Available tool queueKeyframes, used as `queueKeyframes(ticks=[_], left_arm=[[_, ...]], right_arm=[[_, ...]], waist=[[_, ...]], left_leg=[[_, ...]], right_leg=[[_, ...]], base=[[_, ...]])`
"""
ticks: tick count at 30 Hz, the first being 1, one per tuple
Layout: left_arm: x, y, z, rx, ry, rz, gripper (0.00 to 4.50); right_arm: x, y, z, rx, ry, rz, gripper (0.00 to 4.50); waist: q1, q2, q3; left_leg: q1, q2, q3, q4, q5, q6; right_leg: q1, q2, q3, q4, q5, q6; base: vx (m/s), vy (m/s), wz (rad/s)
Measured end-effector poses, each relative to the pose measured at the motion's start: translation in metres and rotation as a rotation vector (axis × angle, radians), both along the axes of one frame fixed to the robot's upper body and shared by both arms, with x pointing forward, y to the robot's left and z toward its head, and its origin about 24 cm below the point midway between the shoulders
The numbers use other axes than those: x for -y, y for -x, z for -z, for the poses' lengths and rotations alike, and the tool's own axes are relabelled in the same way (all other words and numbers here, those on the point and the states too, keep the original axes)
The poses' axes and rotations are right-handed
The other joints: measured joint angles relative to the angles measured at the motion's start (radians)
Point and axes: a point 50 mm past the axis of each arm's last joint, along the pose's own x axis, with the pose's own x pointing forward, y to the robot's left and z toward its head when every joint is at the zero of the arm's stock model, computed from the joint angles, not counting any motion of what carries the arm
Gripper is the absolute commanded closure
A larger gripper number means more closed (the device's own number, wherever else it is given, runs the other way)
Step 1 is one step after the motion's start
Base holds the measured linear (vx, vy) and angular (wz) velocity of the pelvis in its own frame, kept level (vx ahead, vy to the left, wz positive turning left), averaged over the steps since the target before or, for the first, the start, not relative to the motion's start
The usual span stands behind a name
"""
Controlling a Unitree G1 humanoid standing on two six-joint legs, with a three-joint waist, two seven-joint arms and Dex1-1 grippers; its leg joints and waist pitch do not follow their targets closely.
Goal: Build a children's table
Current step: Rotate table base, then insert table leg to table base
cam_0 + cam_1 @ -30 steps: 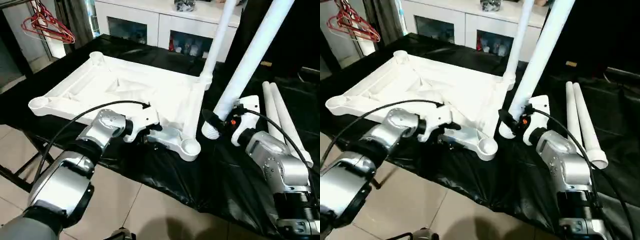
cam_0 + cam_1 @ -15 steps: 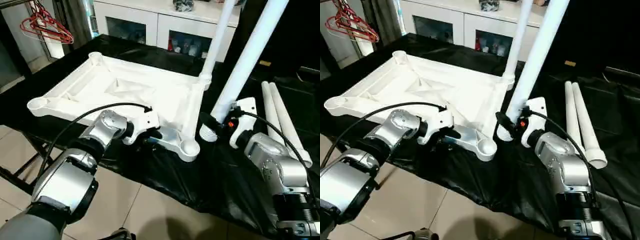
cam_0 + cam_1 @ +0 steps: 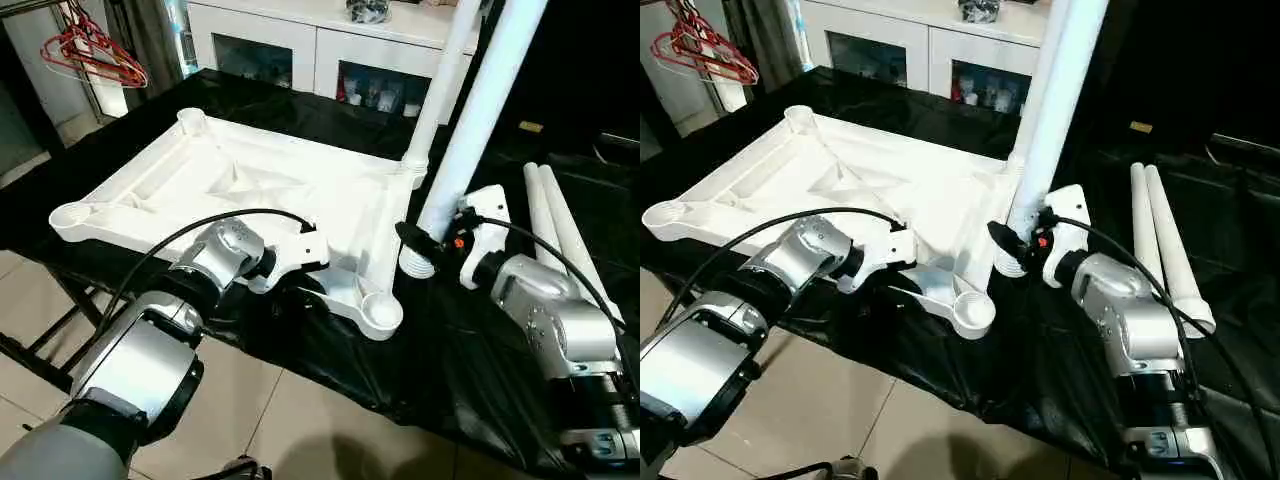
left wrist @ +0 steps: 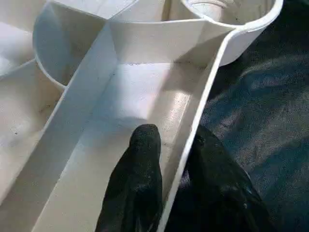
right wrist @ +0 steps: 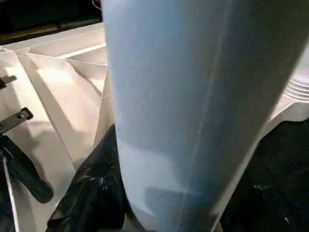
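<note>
While the white table top lies upside down on the black-covered bench, ribs and round corner sockets facing up, one leg already stands upright in the far corner socket on the robot's right side. The near socket on that same side is empty.

The left gripper is closing on the top's near edge, close to that empty socket: one black finger sits inside the rib channel, the other sits outside, and the thin wall is between them, not yet pinched.

The right gripper is closed around a second tube leg, holding it near its threaded bottom end. That leg is tilted a bit and hangs just beside the top's right edge, between the two right-hand sockets, not in either one.

Two more legs lie side by side on the black cover, further to the right. Behind the bench there's a white glass-door cabinet, and some red hangers are off at the far left.
</note>
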Motion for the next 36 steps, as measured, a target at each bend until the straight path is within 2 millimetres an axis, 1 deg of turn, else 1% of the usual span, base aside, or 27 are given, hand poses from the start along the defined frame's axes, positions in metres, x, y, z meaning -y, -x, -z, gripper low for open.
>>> queueKeyframes(ticks=[2,6,9,10,11,13,14,16,20,21,22,24,30,31,34,36], left_arm=[[0.005,0.0,0.0,-0.005,0.002,-0.012,3.84],[0.021,-0.001,0.002,0.02,0.052,-0.114,3.97],[0.024,-0.004,0.004,0.057,0.066,-0.205,4.1],[0.023,-0.004,0.004,0.067,0.069,-0.223,4.21],[0.023,-0.004,0.004,0.077,0.073,-0.233,4.21],[0.023,-0.003,0.005,0.109,0.098,-0.228,4.39],[0.023,-0.002,0.006,0.126,0.112,-0.219,4.39],[0.023,0.001,0.008,0.163,0.153,-0.2,3.87],[0.023,0.004,0.008,0.177,0.216,-0.198,3.88],[0.023,0.004,0.009,0.174,0.226,-0.202,3.65],[0.022,0.004,0.009,0.173,0.23,-0.207,3.65],[0.021,0.004,0.008,0.177,0.232,-0.21,3.43],[0.017,0.003,0.009,0.18,0.229,-0.218,3.43],[0.016,0.003,0.009,0.18,0.229,-0.219,3.71],[0.016,0.003,0.009,0.178,0.231,-0.225,3.81],[0.015,0.003,0.009,0.176,0.235,-0.234,4.06]], right_arm=[[0.0,0.0,0.001,0.0,0.0,-0.001,2.58],[0.0,0.0,0.002,-0.006,-0.002,-0.009,2.58],[0.0,0.0,0.002,-0.005,-0.003,-0.009,2.58],[0.0,0.0,0.002,-0.005,-0.003,-0.009,2.58],[0.0,0.0,0.002,-0.005,-0.003,-0.008,2.58],[0.0,0.0,0.002,-0.005,-0.002,-0.004,2.58],[0.0,0.0,0.002,-0.005,-0.003,-0.004,2.58],[-0.001,0.0,0.003,-0.007,-0.006,-0.004,2.58],[-0.002,0.0,0.004,-0.007,-0.009,0.0,2.58],[-0.002,0.0,0.004,-0.007,-0.009,0.002,2.58],[-0.002,0.0,0.004,-0.007,-0.009,0.003,2.58],[-0.002,0.0,0.004,-0.007,-0.008,0.003,2.58],[-0.002,0.0,0.004,-0.007,-0.008,0.004,2.58],[-0.002,0.0,0.004,-0.007,-0.008,0.004,2.58],[-0.002,0.0,0.003,-0.006,-0.01,0.002,2.58],[-0.003,-0.001,0.003,-0.007,-0.014,-0.001,2.58]], waist=[[-0.001,0.001,-0.001],[-0.007,0.001,-0.001],[-0.02,0.001,-0.001],[-0.024,0.002,-0.001],[-0.028,0.002,-0.001],[-0.03,0.003,-0.002],[-0.03,0.003,-0.002],[-0.027,0.004,-0.002],[-0.021,0.004,-0.002],[-0.02,0.004,-0.002],[-0.02,0.004,-0.002],[-0.02,0.004,-0.002],[-0.021,0.004,-0.002],[-0.023,0.004,-0.002],[-0.024,0.004,-0.002],[-0.026,0.004,-0.002]], left_leg=[[0.0,0.0,0.0,0.0,0.001,0.001],[0.001,0.0,0.001,0.0,0.001,0.001],[0.002,0.0,0.001,0.0,0.001,0.001],[0.002,0.0,0.0,0.0,0.001,0.001],[0.002,0.0,0.0,0.0,0.001,0.001],[0.002,0.0,0.0,0.0,0.001,0.001],[0.002,0.0,0.0,0.0,0.001,0.001],[0.002,0.0,0.0,0.0,0.001,0.001],[0.0,0.0,0.0,-0.001,0.001,0.001],[0.0,0.0,0.0,0.0,0.001,0.002],[0.0,0.0,0.0,0.0,0.001,0.002],[0.0,0.0,0.0,0.0,0.001,0.002],[0.0,0.0,0.0,-0.001,0.001,0.002],[0.0,0.0,0.0,-0.001,0.001,0.002],[0.0,0.0,0.0,-0.001,0.001,0.002],[0.0,0.0,0.0,-0.001,0.001,0.002]], right_leg=[[0.0,0.0,0.0,0.0,0.0,0.0],[0.0,0.0,0.0,0.0,0.001,-0.001],[0.0,0.0,0.0,0.001,0.001,-0.002],[0.0,0.0,0.0,0.001,0.001,-0.002],[0.0,0.0,0.0,0.0,0.001,-0.002],[0.0,0.0,-0.001,0.0,0.001,-0.002],[0.0,0.0,-0.001,-0.001,0.001,-0.002],[0.0,0.0,-0.001,-0.001,0.001,-0.002],[0.0,0.0,-0.001,-0.001,0.001,-0.002],[0.0,0.0,-0.001,-0.001,0.001,-0.002],[0.0,0.0,-0.001,-0.001,0.001,-0.002],[0.0,0.0,-0.001,-0.002,0.001,-0.002],[0.0,0.0,-0.001,-0.002,0.001,-0.002],[0.0,0.0,-0.001,-0.002,0.001,-0.002],[0.0,0.0,-0.001,-0.001,0.001,-0.001],[0.0,0.0,-0.001,-0.001,-0.001,0.003]], base=[[0.0,0.0,0.0],[0.0,0.0,0.0],[0.0,0.0,0.0],[0.0,0.0,0.0],[0.0,0.0,0.0],[0.0,0.0,0.0],[0.0,0.0,0.0],[0.0,0.0,0.0],[0.0,0.0,0.0],[0.0,0.0,0.0],[0.0,0.0,0.0],[0.0,0.0,0.0],[0.0,0.0,0.0],[0.0,0.0,0.0],[0.0,0.0,0.0],[0.0,0.0,0.0]])
